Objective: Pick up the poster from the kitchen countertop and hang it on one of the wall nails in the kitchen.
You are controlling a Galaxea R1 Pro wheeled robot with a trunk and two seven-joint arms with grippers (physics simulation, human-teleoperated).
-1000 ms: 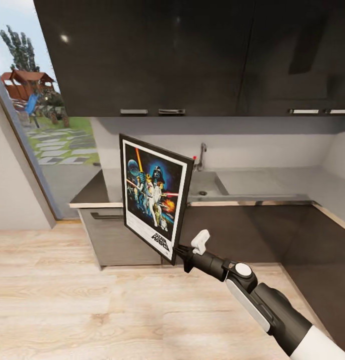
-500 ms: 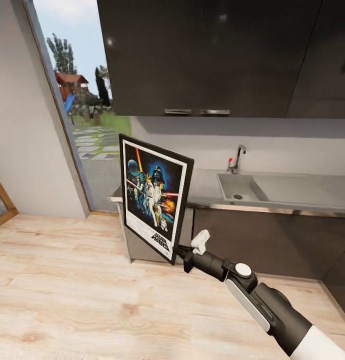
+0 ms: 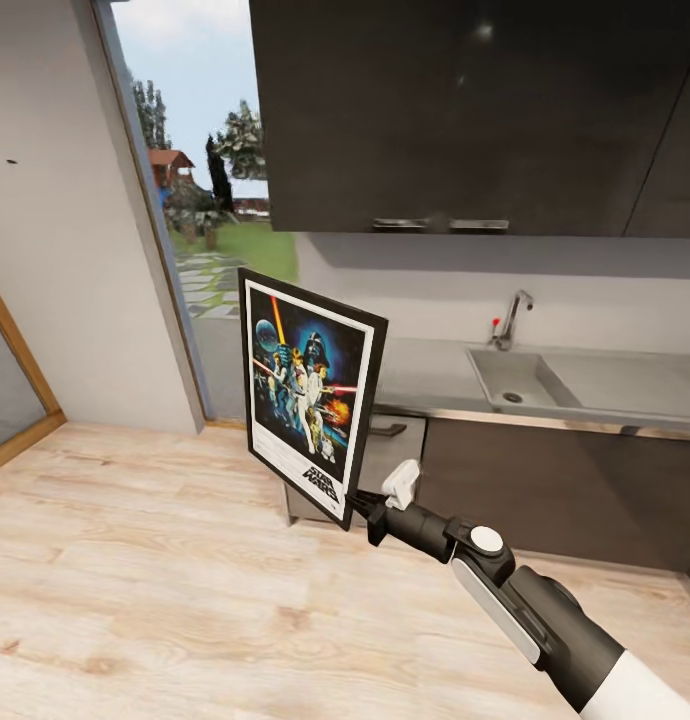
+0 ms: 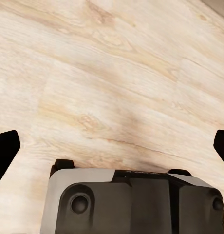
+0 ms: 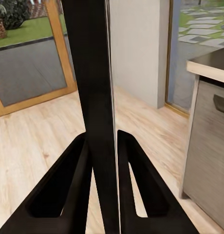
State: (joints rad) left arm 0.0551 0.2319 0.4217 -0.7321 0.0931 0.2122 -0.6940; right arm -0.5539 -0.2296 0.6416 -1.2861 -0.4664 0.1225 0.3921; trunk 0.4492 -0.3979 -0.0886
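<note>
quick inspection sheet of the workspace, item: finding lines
surface: kitchen countertop grey, with an inset sink and tap
job's things: poster upright, off the counter, clamped at its lower corner; a dark speck, maybe a wall nail, on the left wall
clutter: nothing seen
grippers: right gripper shut on the poster's edge; left gripper open above the wood floor
cables: nothing seen
surroundings: dark upper cabinets, glazed opening to a garden
</note>
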